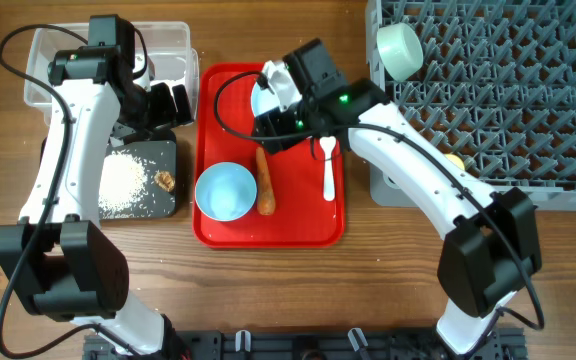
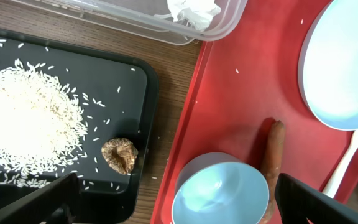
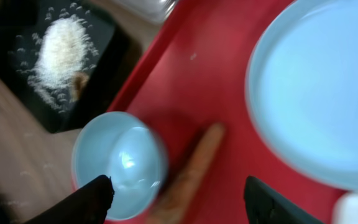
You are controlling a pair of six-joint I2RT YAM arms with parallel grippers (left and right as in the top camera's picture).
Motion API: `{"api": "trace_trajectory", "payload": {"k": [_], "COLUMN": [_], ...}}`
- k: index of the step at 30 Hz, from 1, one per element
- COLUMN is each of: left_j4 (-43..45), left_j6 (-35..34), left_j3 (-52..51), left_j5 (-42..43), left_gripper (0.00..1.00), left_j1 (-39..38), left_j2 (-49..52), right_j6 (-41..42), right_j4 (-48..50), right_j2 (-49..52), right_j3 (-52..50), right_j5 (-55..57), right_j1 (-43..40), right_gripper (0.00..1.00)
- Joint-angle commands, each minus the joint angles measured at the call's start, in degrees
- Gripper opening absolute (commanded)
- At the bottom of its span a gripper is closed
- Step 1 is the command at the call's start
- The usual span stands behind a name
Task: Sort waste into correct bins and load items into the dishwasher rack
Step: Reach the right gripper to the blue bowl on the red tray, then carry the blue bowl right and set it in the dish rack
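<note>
Right claw (image 3: 178,183): my two dark fingers sit at the lower edge of the blurred right wrist view, well apart, nothing clamped between them. Directly below the gap lie a pale blue bowl (image 3: 120,162), upright, and an orange carrot (image 3: 194,162) just beside it. Both rest on the red tray (image 3: 197,81). The pale blue plate (image 3: 316,93) fills the right of that view, on the same tray.

Left claw (image 2: 176,180): my fingers are spread to their full width, holding nothing. This claw hangs over the boundary between the red tray and the black tray (image 2: 145,93). On the black tray lie a heap of white rice (image 2: 23,124) and, near its right rim, a brown scrap (image 2: 120,155). The white spoon (image 2: 347,162) lies on the red tray, right of the carrot. Beyond the black tray stands the clear tub (image 2: 135,15), with a crumpled napkin (image 2: 191,11) inside.

Overhead: the grey rack (image 1: 508,90) occupies the far right of the table (image 1: 268,290). A second bowl (image 1: 400,48) is tilted at the rack's left edge. A yellow cup (image 1: 455,160) is mostly hidden by my right arm.
</note>
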Motion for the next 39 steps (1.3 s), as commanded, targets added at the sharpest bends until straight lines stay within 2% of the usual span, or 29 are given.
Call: {"api": "trace_trajectory", "payload": {"k": [1, 7, 13, 17, 24, 27, 31, 35, 39], "left_j4": [0.0, 0.0, 0.0, 0.0, 0.0, 0.0, 0.0, 0.0, 0.0], "left_j6": [-0.1, -0.1, -0.1, -0.1, -0.1, -0.1, -0.1, -0.1, -0.1], "left_j3": [1.1, 1.1, 1.1, 1.1, 1.1, 1.1, 1.1, 1.1, 1.1], "left_j5": [-0.5, -0.6, -0.5, -0.5, -0.6, -0.6, -0.5, -0.5, -0.5], "left_gripper": [1.0, 1.0, 1.0, 1.0, 1.0, 1.0, 1.0, 1.0, 1.0], "left_j1": [0.0, 0.0, 0.0, 0.0, 0.0, 0.0, 0.0, 0.0, 0.0], "left_j2": [-1.6, -1.6, -1.6, -1.6, -1.6, -1.6, -1.6, -1.6, -1.6], "right_j6": [17.0, 27.9, 32.0, 35.3, 36.9, 37.6, 37.7, 38.0, 38.8], "right_j4": [0.4, 3.6, 5.8, 5.4, 5.2, 6.2, 7.0, 7.1, 7.6], "right_j2": [3.2, 4.6, 6.0, 6.0, 7.1, 9.5, 9.7, 9.8, 9.7], "right_j3": [-4.2, -9.4, -10.0, -10.0, -10.0, -10.0, -10.0, -10.0, -10.0], "right_j5": [-9.5, -9.5, -9.3, -5.7, -3.9, -7.3, -7.5, -7.5, -7.6], "right_j1": [0.4, 1.4, 5.1, 5.9, 6.6, 6.5, 6.4, 6.4, 6.0], "right_gripper": [0.64, 0.48, 0.46, 0.37, 0.36, 0.36, 0.24, 0.04, 0.04]}}
